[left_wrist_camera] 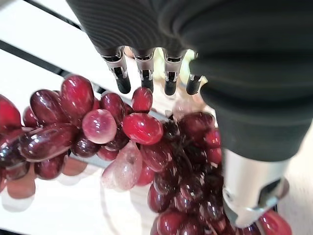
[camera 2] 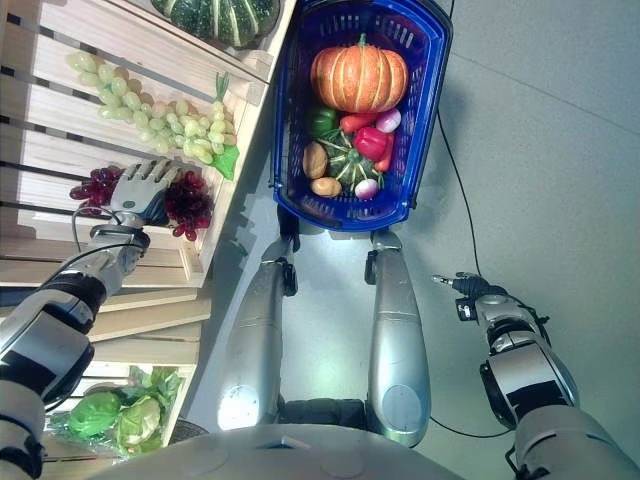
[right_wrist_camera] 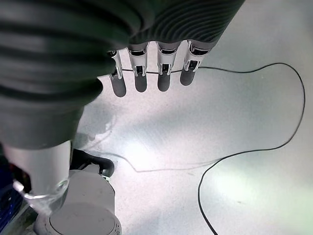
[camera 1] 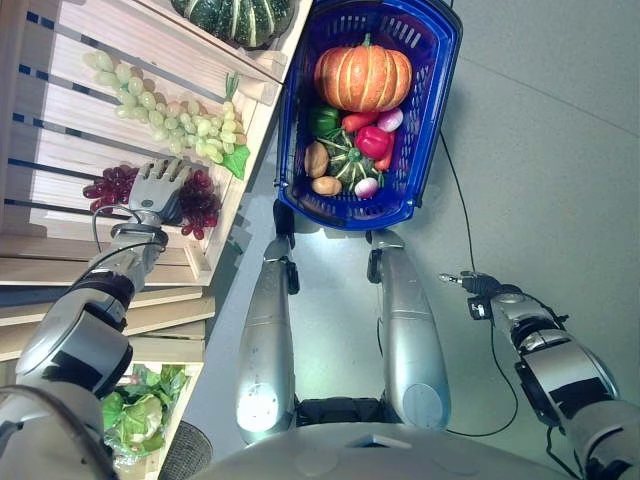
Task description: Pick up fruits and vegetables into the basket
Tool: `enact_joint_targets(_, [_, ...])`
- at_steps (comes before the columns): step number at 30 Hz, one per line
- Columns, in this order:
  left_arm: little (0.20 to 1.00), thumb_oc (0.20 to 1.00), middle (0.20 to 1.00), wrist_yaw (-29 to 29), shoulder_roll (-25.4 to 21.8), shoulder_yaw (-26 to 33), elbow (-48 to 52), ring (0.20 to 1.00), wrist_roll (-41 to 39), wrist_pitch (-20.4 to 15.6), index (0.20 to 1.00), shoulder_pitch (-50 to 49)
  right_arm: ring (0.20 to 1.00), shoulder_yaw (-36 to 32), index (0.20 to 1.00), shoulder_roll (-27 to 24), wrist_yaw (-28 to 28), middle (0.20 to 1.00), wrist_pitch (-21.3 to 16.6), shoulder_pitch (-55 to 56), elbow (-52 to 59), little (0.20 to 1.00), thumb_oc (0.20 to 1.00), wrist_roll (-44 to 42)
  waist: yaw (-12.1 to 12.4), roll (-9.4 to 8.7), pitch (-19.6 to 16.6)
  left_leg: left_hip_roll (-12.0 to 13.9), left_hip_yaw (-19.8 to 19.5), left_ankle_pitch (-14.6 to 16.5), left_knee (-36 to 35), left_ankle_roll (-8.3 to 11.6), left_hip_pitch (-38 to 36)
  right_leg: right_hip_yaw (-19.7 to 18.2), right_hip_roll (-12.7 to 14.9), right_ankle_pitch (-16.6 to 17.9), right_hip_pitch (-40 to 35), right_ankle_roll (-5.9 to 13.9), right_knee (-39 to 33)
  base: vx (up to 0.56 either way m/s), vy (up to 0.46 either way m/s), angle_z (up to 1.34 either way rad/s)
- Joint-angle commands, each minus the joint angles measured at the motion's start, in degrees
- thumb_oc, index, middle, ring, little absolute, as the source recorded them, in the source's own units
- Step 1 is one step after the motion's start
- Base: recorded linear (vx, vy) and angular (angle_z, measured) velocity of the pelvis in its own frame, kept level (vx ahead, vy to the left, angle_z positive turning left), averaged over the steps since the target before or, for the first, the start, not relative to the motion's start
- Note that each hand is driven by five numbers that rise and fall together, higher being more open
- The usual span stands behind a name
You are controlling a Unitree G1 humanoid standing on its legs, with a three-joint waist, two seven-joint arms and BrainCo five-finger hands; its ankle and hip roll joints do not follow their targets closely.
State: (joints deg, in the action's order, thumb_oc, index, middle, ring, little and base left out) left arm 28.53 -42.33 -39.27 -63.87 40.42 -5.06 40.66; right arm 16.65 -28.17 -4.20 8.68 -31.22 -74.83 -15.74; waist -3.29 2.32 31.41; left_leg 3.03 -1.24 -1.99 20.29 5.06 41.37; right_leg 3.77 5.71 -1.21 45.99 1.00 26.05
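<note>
Wooden shelf (camera 1: 60, 215) held red grapes (camera 1: 200, 200), lying sideways directly under my left hand (camera 1: 155, 190), fingers straight, not yet closed.

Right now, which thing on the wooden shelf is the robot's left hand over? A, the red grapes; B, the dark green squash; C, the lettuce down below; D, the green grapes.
A: the left hand lies over the red grapes on the wooden shelf, and its wrist view shows its straight fingers just above the cluster, not curled round it.
</note>
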Motion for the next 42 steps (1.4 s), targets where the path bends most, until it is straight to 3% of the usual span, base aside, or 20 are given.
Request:
enact_joint_targets(1, [1.0, 1.0, 1.0, -0.7, -0.8, 1.8, -2.5, 1.0, -1.2, 2.3, 1.0, -2.2, 1.0, 1.3, 1.0, -3.3, 0.1, 1.0, 1.7, 3.6, -0.2, 1.0, 1.0, -0.5, 0.7, 0.16, -1.6, -2.5, 2.7, 3.2, 4.1, -2.83, 2.6, 2.7, -2.7, -3.8, -2.8, -0.33, 0.3, 0.0, 0.0, 0.0])
enact_joint_targets(16, [1.0, 1.0, 1.0, -3.0, -0.3, 2.4, -6.0, 1.0, 2.1, 11.0, 1.0, -0.8, 1.0, 2.0, 1.0, -3.5, 0.1, 1.0, 1.9, 2.5, -0.2, 1.0, 1.0, -1.0, 0.6, -0.67, -1.6, -2.3, 2.5, 2.2, 3.0, -2.67, 4.0, 3.0, -3.2, -3.3, -1.3, -0.4, -0.4, 0.0, 0.0, 0.0])
enact_joint_targets(24, [1.0, 1.0, 1.0, -2.1, 0.1, 2.3, -7.4, 1.0, 7.7, 17.2, 1.0, 0.2, 1.0, 2.7, 1.0, -3.4, 0.1, 1.0, 2.2, 2.0, 0.0, 1.0, 1.0, -1.1, 0.6, -1.06, -1.6, -2.4, 2.3, 1.8, 2.6, -2.64, 4.7, 3.0, -3.4, -3.2, -0.5, -0.39, -0.3, 0.0, 0.0, 0.0])
enact_joint_targets(42, [1.0, 1.0, 1.0, 0.9, 2.6, 1.8, -9.4, 1.0, 15.1, 20.8, 1.0, 0.7, 1.0, 3.6, 1.0, -2.7, 0.5, 1.0, 2.3, 0.8, 0.2, 1.0, 1.0, -2.6, 0.7, -2.63, -1.6, -2.5, 2.4, 1.2, 1.2, -2.36, 5.3, 3.2, -3.7, -1.9, 0.1, -0.03, -2.1, 0.0, 0.0, 0.0])
